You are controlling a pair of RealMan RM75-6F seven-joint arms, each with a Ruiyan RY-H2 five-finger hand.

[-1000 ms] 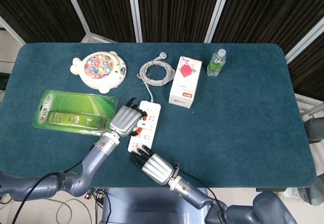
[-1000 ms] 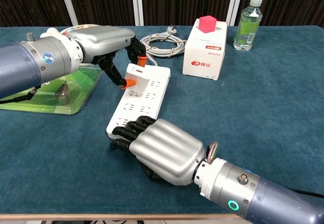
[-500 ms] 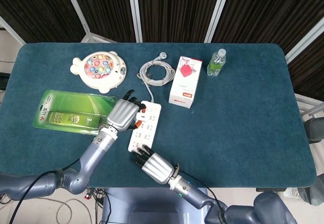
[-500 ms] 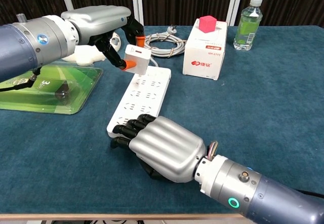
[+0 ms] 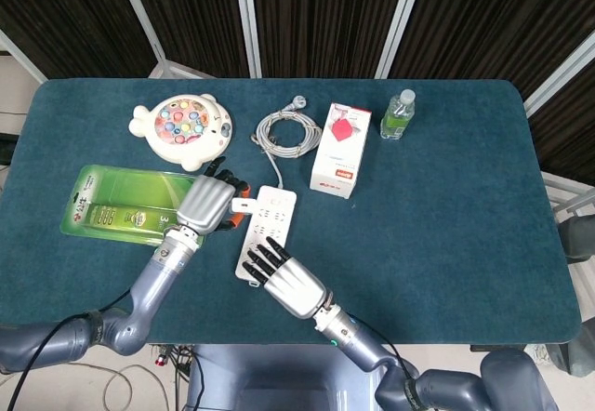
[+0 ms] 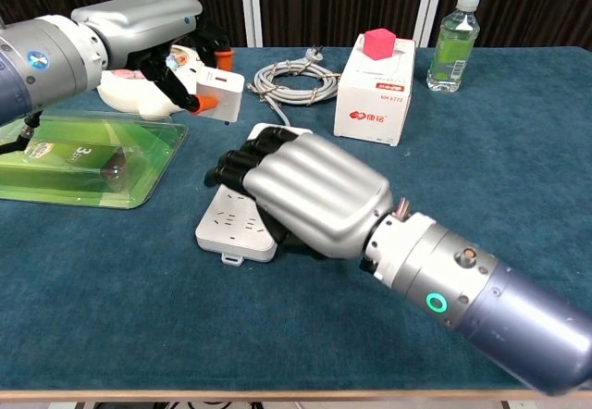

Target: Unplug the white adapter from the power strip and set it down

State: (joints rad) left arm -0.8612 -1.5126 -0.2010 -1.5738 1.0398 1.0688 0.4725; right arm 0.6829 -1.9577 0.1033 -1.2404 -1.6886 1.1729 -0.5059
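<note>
The left hand [image 6: 139, 25] holds the white adapter [image 6: 218, 95] up in the air, pinched between its orange-tipped fingers [image 6: 205, 102]. The adapter is out of the white power strip [image 5: 263, 229] and hangs off to the left of it, near the edge of the green plastic package [image 5: 130, 204]. From the head view the adapter [image 5: 239, 208] sits just beside the strip's top left corner, but the chest view shows it is lifted well above the blue table [image 5: 446, 206]. The right hand [image 6: 305, 192] is over the middle of the power strip [image 6: 236, 229], palm down, with its dark fingers [image 6: 239, 164] curled a little and spread apart — I cannot tell if it presses on the strip or only floats over it, and it has nothing in its grip. The strip lies flat and slanted, and its white cord runs up to a coil of cable [image 5: 287, 133] behind it. Next to the coil stands a white box [image 5: 339, 150] with a red shape on top [image 6: 378, 43], and beside that a small clear bottle with a white cap [image 5: 398, 115]. Far back on the left is a round fish-shaped toy with colored dots [image 5: 182, 129].
</note>
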